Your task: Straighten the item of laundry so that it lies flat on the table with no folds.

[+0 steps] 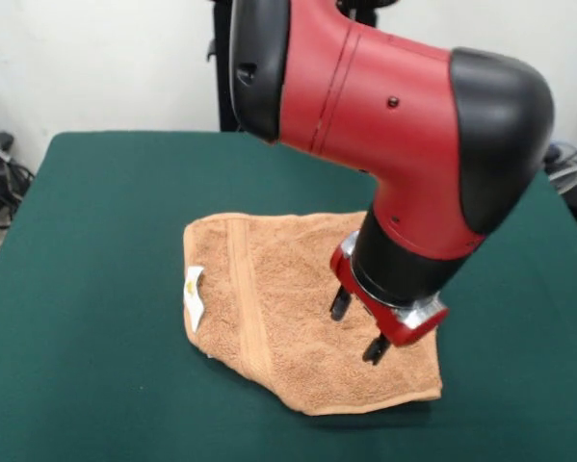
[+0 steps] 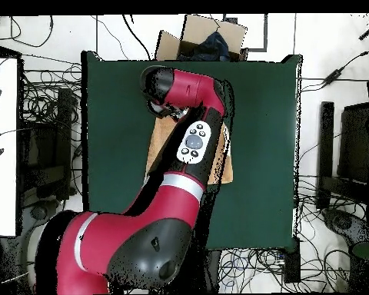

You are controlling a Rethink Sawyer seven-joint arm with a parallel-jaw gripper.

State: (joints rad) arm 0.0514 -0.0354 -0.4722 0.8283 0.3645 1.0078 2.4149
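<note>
Gripper (image 1: 357, 327): two short black fingers below a red and silver wrist plate, spread apart with a clear gap between them, nothing held. The tips hang just above the towel, or perhaps touch its pile; I cannot tell which from the front view. In the overhead view the arm's own bulk hides the gripper.

Arm (image 1: 384, 106): red shell with black joints, coming down at a slant over the towel. From above, its red forearm with a white button panel (image 2: 194, 143) lies across the towel and covers its middle.

Towel (image 1: 298, 308): tan-orange terry cloth, lying mostly spread on the table, under the gripper. Its outline is skewed rather than square. A woven band (image 1: 248, 298) runs across it, on the side of the towel away from the gripper. At the edge beyond that band, a white label with yellow print (image 1: 194, 294) stands curled up off the cloth. The far edge of the towel looks slightly rolled or rumpled.

Table (image 1: 86, 289): dark green cloth cover, reaching well beyond the towel on every side.

Cardboard box (image 2: 207, 34): open, holding something dark, just past the table's edge in the overhead view, well apart from the towel.

Cables (image 2: 49, 107): tangled on the floor around the table.
</note>
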